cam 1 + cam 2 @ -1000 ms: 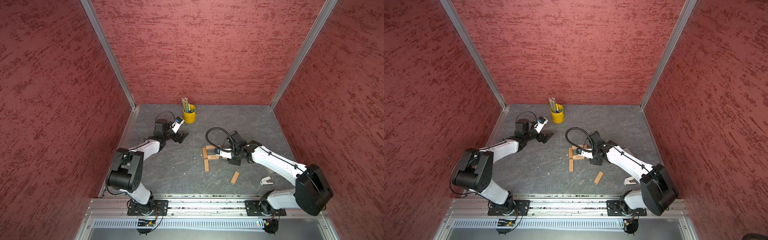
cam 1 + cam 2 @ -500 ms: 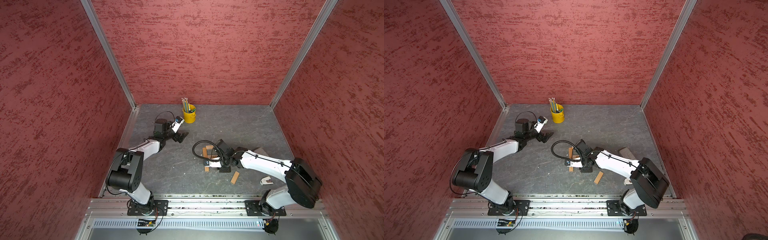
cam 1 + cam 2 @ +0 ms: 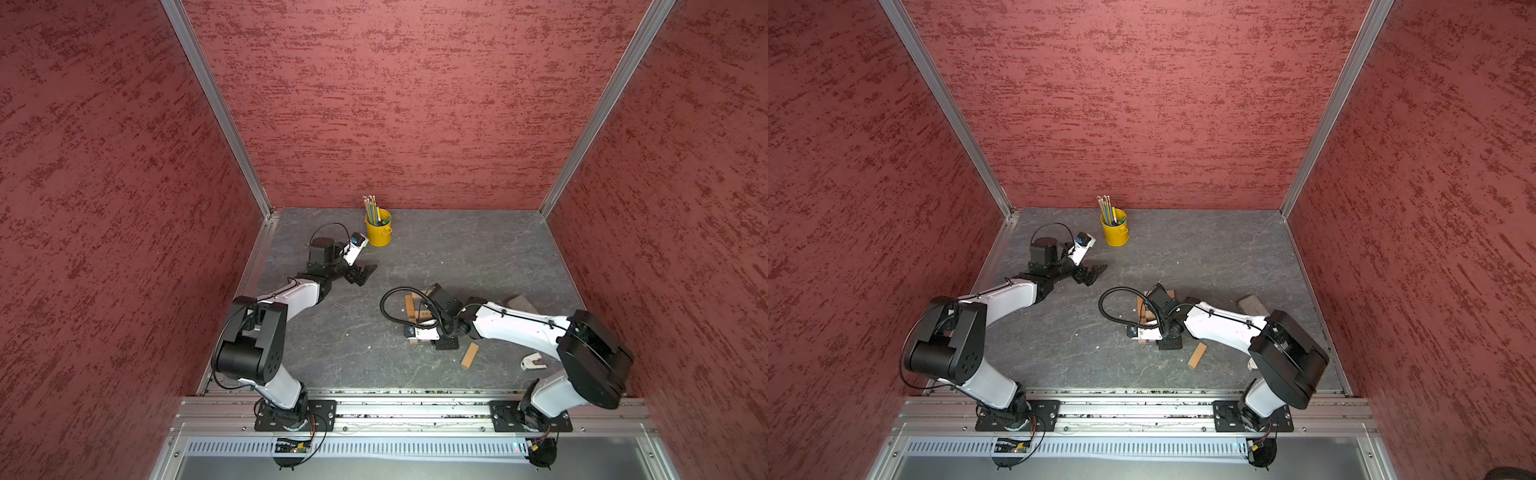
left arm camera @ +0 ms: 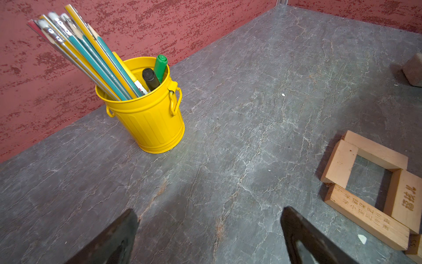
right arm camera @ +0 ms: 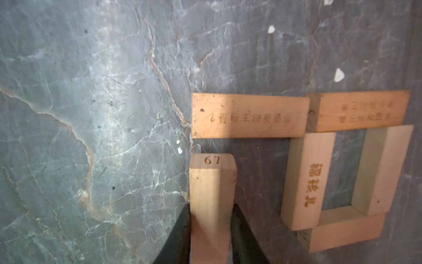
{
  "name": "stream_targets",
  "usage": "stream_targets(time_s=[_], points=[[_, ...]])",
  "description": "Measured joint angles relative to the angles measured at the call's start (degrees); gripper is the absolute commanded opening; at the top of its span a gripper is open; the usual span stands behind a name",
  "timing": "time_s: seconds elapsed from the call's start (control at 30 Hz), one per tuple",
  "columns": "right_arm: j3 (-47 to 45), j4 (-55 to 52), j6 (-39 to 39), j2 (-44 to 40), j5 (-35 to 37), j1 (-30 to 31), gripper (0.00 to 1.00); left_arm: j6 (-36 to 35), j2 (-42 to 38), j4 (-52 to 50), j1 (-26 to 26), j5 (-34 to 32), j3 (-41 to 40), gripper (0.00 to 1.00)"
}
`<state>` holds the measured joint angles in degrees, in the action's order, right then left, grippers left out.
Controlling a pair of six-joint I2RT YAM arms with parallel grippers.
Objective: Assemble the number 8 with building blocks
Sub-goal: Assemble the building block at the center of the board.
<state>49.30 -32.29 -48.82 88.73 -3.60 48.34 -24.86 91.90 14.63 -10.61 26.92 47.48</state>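
In the right wrist view my right gripper (image 5: 211, 206) is shut on a tan building block (image 5: 212, 182) whose end is marked 67. That end stops just short of a flat block (image 5: 249, 115). The flat block continues one side of a square loop of blocks (image 5: 306, 180), part of the number 8. In both top views the right arm hides most of these blocks (image 3: 410, 305) (image 3: 1142, 307). One loose block (image 3: 470, 354) lies nearer the front. My left gripper (image 4: 209, 228) (image 3: 363, 274) hovers open and empty at the back left, with the loop (image 4: 340, 164) off to its side.
A yellow bucket of pencils and markers (image 3: 378, 232) (image 4: 150, 118) stands at the back, near the left gripper. A grey-brown chunk (image 3: 519, 301) lies behind the right arm. A small white-grey plastic piece (image 3: 532, 360) sits at the front right. Red walls close in three sides.
My right arm has swung from the far right of the blocks toward the front and left, carrying the block to the near end of the figure. The left arm has not moved.
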Motion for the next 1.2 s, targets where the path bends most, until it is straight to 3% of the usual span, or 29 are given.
stream_targets(time_s=[1.2], points=[[0.04,0.98,2.12,2.16,-1.40,0.22,0.13,0.00,-0.87,-0.04,0.00,0.07,0.00,0.99]])
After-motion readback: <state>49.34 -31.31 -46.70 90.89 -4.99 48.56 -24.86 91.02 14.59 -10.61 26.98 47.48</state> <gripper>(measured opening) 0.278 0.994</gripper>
